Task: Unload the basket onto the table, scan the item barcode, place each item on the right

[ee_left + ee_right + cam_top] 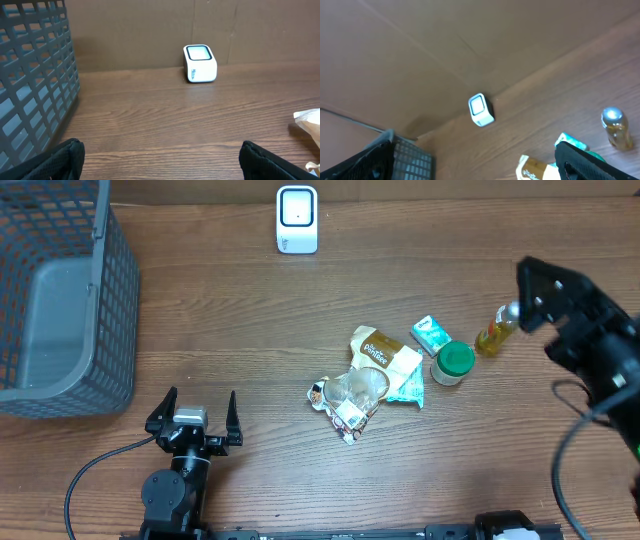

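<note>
Along the far edge of the table [250, 300] the white scanner [297, 219] stands about midway, backed by a brown board wall [125, 30], and the grey mesh basket [120, 290] takes the far left corner. Between basket, scanner and the goods runs a broad stretch of open wood, most of it ahead of my left gripper [200, 402], which sits at the near edge left of centre, jaws spread wide and empty. My right gripper [470, 165] hangs tilted over the right edge, jaws released too, gripping nothing. The goods lie in a cluster right of centre: a tan-and-white snack pouch [383, 352] with a crumpled clear wrapper [352, 395] touching its near side, then a teal box [431, 333] just beside a green-lidded jar [453, 362], and a small yellow bottle [497, 330] with a silver cap nearest my right arm. Any barcode is too small to read. Only the overhead view takes in the whole cluster and both arms. My left wrist view adds the scanner's slanted, dark-rimmed window and catches only an edge of the wrapper at its right border. My right wrist view looks down on the scanner, a corner of the basket, the bottle and the teal box
</note>
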`<act>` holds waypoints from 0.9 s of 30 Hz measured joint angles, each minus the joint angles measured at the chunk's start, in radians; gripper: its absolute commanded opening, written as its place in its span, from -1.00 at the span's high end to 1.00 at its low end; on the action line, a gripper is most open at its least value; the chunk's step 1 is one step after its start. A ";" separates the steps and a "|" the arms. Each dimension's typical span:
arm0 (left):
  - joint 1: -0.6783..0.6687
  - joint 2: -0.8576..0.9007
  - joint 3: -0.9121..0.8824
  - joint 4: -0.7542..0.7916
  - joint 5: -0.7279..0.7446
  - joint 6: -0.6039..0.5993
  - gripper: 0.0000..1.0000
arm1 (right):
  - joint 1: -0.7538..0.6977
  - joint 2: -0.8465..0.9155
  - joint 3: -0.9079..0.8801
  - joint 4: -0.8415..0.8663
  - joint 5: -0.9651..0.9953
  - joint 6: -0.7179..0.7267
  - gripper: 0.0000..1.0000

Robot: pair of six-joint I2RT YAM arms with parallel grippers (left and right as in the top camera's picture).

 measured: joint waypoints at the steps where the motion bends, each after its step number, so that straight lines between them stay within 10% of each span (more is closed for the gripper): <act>1: 0.000 0.000 0.000 0.000 0.000 0.000 -1.00 | 0.000 -0.008 0.003 -0.004 0.000 0.000 -1.00; 27: 0.000 0.000 0.000 0.000 0.000 0.000 -0.99 | 0.000 -0.203 -0.204 -0.122 0.000 0.000 -1.00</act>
